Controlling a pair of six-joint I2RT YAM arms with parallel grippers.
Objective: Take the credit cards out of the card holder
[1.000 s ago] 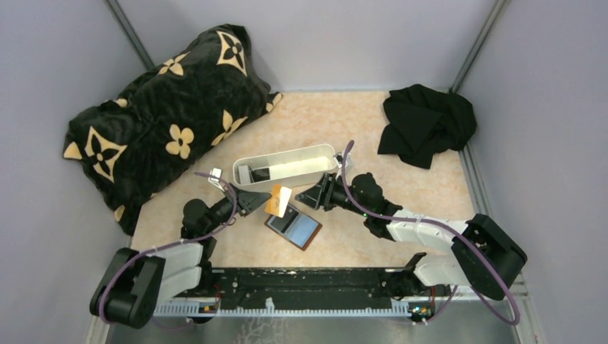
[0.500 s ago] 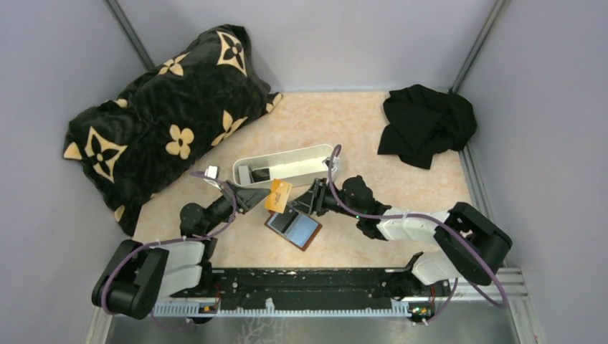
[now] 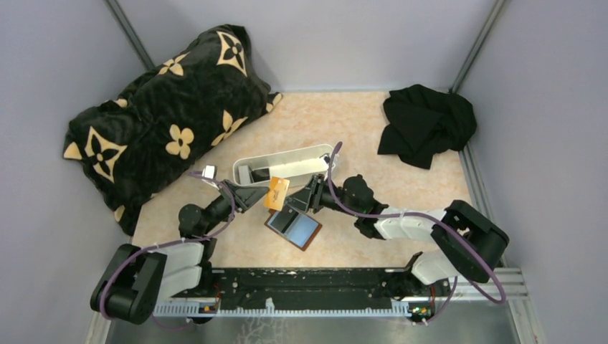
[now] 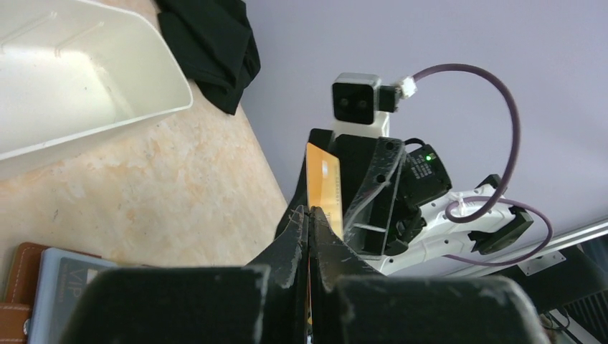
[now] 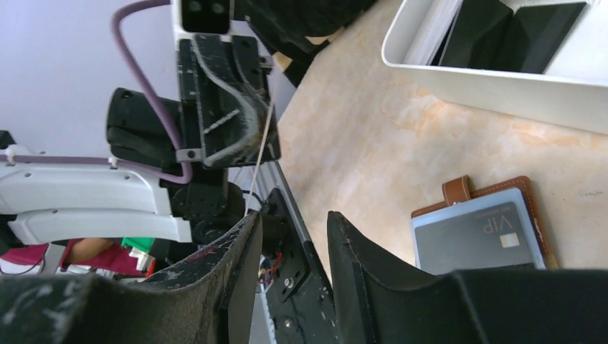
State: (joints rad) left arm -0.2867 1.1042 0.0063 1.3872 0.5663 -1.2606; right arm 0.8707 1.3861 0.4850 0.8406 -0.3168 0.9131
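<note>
My left gripper (image 3: 264,195) is shut on a gold credit card (image 3: 277,193), which it holds upright above the table; the left wrist view shows the card (image 4: 323,180) rising out of the pinched tips (image 4: 310,210). My right gripper (image 3: 303,200) faces it from the right, open. In the right wrist view the card (image 5: 262,154) is a thin edge-on line ending by one fingertip (image 5: 249,223), and the gap (image 5: 292,223) holds nothing. The brown card holder (image 3: 293,228) lies open below them with a grey VIP card (image 5: 475,240) in its blue-grey pocket.
A long white tray (image 3: 287,166) behind the grippers holds dark cards (image 5: 518,29). A black-and-tan flowered cushion (image 3: 161,118) fills the back left. A black cloth (image 3: 426,123) lies at the back right. Grey walls close in the table.
My right gripper has moved left to the gold card and its jaws have narrowed a little. My left gripper has kept its hold, shifting the card slightly up.
</note>
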